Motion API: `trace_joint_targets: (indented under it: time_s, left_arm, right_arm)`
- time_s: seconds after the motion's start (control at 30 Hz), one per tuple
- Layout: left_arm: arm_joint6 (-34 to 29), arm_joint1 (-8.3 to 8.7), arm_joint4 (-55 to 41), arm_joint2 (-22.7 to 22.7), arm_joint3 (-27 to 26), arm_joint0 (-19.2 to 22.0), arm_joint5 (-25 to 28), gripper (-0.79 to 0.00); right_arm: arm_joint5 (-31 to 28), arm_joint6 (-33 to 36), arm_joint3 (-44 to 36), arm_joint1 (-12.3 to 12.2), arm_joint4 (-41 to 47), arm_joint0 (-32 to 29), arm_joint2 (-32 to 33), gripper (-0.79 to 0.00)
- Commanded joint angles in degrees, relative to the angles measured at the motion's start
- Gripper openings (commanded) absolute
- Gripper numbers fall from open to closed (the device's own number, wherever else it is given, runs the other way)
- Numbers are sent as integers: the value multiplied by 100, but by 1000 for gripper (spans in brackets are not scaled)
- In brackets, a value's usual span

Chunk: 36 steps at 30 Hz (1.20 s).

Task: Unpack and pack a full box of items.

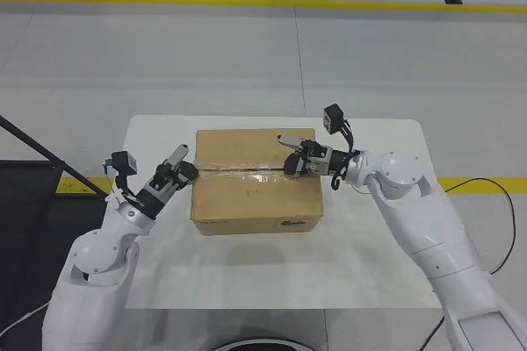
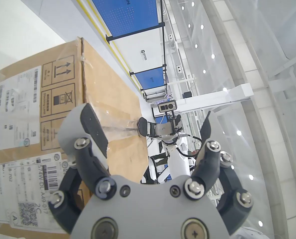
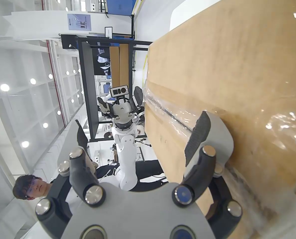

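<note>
Box (image 1: 256,180) of cardboard, closed, with clear tape (image 1: 255,172) along the top seam; stands at the middle of the white worktop (image 1: 369,254). Left gripper (image 1: 184,165) at the box's left end, level with the seam, fingers apart. Right gripper (image 1: 292,154) over the seam's right end, fingers (image 3: 200,135) apart, one close above the tape. Shipping labels (image 2: 16,100) on the left end face.
</note>
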<state>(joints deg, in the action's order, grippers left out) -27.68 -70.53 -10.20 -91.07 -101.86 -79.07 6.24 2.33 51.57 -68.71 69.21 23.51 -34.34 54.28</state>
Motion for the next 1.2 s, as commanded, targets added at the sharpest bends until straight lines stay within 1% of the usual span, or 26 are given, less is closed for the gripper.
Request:
trace_joint_targets:
  time_s: [0.0, 0.33, 0.43, 0.57, 0.77, 0.93, 1.17]
  left_arm:
    - [0, 2, -18, 24, 1, -9, 20, 0]
    - [-23, 17, -186, 12, 1, -83, 146, 0]
    - [56, 24, -347, -117, -31, -168, 283, 0]
    - [114, 45, -570, -412, -23, -321, 397, 0]
    - [142, 69, -850, -736, 216, -477, 490, 0]
    - [94, 78, -885, -748, 406, -482, 553, 0]
    - [45, 87, -882, -693, 522, -438, 574, 0]
  right_arm:
    - [-14, -50, 84, 76, 65, 98, -158, 0]
    - [-139, -304, 624, 515, 251, 619, -959, 0]
    - [-185, -322, 802, 666, 331, 782, -1168, 0]
    - [-253, -365, 993, 852, 451, 962, -1377, 0]
    - [-278, -362, 1287, 1132, 539, 1224, -1684, 0]
    - [-392, -408, 1521, 1371, 679, 1359, -1878, 0]
    - [-681, -471, 1966, 1696, 973, 1472, -2026, 0]
